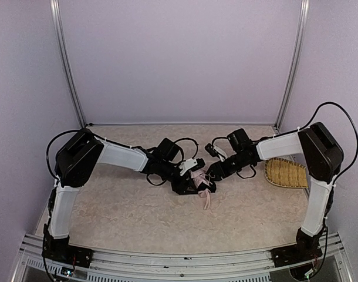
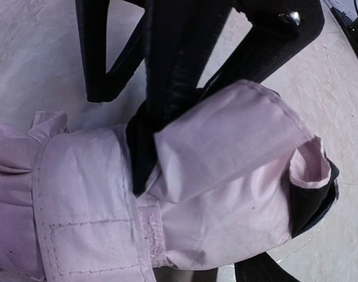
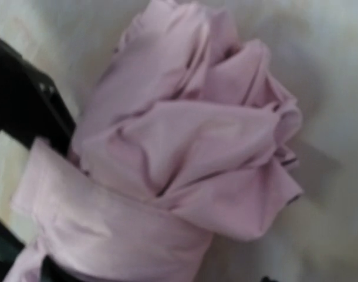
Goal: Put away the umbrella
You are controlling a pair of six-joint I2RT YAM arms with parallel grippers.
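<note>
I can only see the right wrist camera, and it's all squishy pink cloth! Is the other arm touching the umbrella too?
Observer: Yes. The left gripper is clamped on the umbrella, with one finger above the bundle and one below.
Operator: Where is it on the table?
Observer: From above, it sits about in the middle of the table, and a pink tail of it trails toward the near edge.
Operator: Is anything else there?
Observer: A woven straw mat lies beside the right arm, apart from the umbrella.
</note>
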